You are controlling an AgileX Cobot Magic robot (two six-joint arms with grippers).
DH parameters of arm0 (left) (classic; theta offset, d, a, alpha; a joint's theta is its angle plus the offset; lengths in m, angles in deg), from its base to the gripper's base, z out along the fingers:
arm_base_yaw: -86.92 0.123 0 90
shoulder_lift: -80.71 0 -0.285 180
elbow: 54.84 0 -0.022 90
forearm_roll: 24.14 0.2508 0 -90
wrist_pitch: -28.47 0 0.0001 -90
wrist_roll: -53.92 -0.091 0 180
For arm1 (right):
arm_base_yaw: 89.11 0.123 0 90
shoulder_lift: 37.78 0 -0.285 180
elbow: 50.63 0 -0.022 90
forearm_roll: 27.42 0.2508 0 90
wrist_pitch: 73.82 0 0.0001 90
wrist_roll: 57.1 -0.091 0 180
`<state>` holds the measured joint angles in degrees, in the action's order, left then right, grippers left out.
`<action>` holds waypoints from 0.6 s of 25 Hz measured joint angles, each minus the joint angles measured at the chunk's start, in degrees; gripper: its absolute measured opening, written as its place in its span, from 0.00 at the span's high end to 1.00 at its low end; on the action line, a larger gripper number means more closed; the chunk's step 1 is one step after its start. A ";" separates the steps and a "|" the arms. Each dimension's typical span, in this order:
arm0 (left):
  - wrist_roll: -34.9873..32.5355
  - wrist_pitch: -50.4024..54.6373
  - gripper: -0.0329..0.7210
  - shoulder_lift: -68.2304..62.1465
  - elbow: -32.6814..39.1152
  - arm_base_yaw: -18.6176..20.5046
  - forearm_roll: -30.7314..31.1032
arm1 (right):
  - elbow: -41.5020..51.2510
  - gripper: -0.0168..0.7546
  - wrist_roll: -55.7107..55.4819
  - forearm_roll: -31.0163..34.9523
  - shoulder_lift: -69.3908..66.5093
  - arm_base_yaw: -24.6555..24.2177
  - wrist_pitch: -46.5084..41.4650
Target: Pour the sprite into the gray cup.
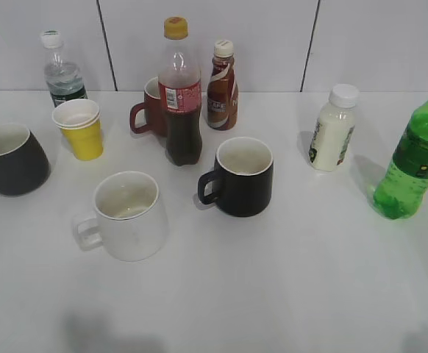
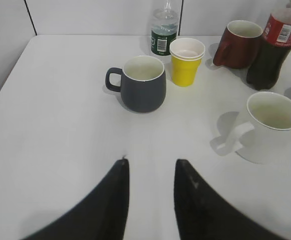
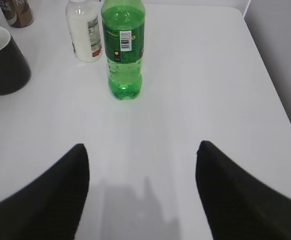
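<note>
The sprite (image 1: pixel 418 157), a translucent green bottle with a green label and white barcode patch, stands upright at the table's right edge. It also shows in the right wrist view (image 3: pixel 122 47), straight ahead of my open, empty right gripper (image 3: pixel 141 150). The gray cup (image 1: pixel 9 159), a wide dark gray mug with an off-white inside, stands at the far left. In the left wrist view the gray cup (image 2: pixel 143 84) stands ahead of my open, empty left gripper (image 2: pixel 150 162), handle to the left. Neither gripper shows in the exterior view.
A white mug (image 1: pixel 128 215), a glossy black mug (image 1: pixel 242 176), a red-labelled cola bottle (image 1: pixel 180 92), a brown mug (image 1: pixel 152 107), a yellow cup (image 1: pixel 80 128), a water bottle (image 1: pixel 61 70), a coffee bottle (image 1: pixel 222 86) and a white milk bottle (image 1: pixel 334 128) stand on the white table (image 1: pixel 287 279).
</note>
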<state>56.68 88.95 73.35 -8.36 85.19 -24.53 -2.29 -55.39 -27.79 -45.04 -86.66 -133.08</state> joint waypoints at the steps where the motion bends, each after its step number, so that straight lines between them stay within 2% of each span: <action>1: 0.00 0.00 0.64 0.00 0.00 0.00 0.00 | 0.00 0.33 0.00 0.00 0.00 0.00 0.00; 15: 0.00 0.00 0.64 0.00 0.00 0.00 0.00 | 0.00 0.33 0.00 0.00 0.00 0.00 0.00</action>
<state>56.68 88.95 73.35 -8.36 85.19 -24.53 -2.29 -55.39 -27.79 -45.04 -86.66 -133.08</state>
